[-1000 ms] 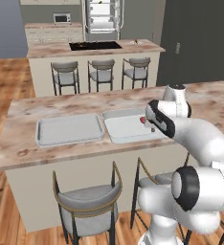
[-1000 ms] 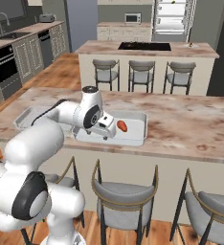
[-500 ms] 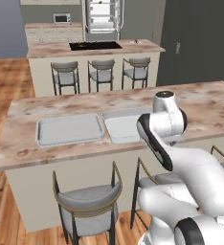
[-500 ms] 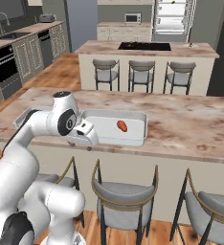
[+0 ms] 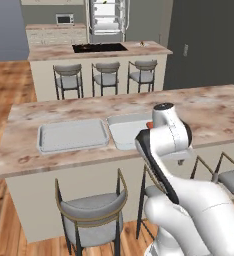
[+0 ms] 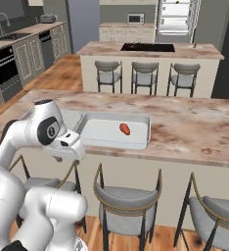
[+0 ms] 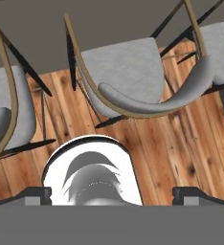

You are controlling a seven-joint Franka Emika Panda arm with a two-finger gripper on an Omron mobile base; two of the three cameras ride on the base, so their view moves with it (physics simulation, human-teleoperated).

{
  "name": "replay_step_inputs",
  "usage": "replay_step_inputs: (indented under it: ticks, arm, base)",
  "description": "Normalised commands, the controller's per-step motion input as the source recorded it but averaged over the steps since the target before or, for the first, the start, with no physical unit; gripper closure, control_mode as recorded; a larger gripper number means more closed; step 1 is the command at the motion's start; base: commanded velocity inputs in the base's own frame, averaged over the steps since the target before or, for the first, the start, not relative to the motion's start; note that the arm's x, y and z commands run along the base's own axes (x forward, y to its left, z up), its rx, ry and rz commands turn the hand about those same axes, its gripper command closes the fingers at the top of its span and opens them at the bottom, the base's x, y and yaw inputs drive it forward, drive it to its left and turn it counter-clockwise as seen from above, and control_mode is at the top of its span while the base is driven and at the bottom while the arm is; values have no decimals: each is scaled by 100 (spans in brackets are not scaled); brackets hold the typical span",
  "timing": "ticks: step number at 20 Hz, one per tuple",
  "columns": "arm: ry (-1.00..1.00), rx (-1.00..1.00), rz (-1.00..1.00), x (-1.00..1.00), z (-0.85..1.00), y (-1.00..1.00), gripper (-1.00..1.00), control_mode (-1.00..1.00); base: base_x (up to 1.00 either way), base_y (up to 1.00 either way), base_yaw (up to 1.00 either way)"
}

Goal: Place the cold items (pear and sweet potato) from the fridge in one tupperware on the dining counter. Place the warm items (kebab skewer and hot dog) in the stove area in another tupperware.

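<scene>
A reddish-orange sweet potato (image 6: 125, 129) lies in the right-hand tupperware (image 6: 141, 138) on the dining counter (image 6: 194, 132); in the left base view this tupperware (image 5: 123, 134) is partly behind my arm. A second tupperware (image 5: 73, 135) beside it on the left holds nothing. My gripper (image 7: 112, 194) is open, its fingertips (image 7: 39, 194) wide apart with nothing between them. It hangs off the counter's near edge and points down at a stool (image 7: 133, 72) and the wood floor. Pear, kebab skewer and hot dog are too small to make out.
Grey stools (image 6: 124, 203) line the near side of the dining counter. Behind it stands the stove island (image 6: 150, 51) with a cooktop (image 5: 99, 47), more stools and a small thing (image 6: 195, 46) at its right end. At the back, the fridge (image 5: 106, 17) stands open.
My arm has swung back from over the right-hand tupperware to the counter's near edge, and the hand still points downward. The sweet potato stays in the tupperware. The gripper stays open.
</scene>
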Motion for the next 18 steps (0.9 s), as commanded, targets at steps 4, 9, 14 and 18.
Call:
replay_step_inputs:
  ticks: [4, 9, 14, 18]
  arm:
    - [2, 0, 0, -6, 0, 0, -100, -100]
    - [0, 0, 0, -5, -4, 3, -100, 100]
    - [0, 0, 0, 0, 0, 0, -100, 100]
    - [0, 0, 0, 0, 0, 0, -100, 100]
  base:
    - [0, 0, 0]
    - [-45, 41, 0]
    - [-63, 97, 6]
    - [-19, 100, 14]
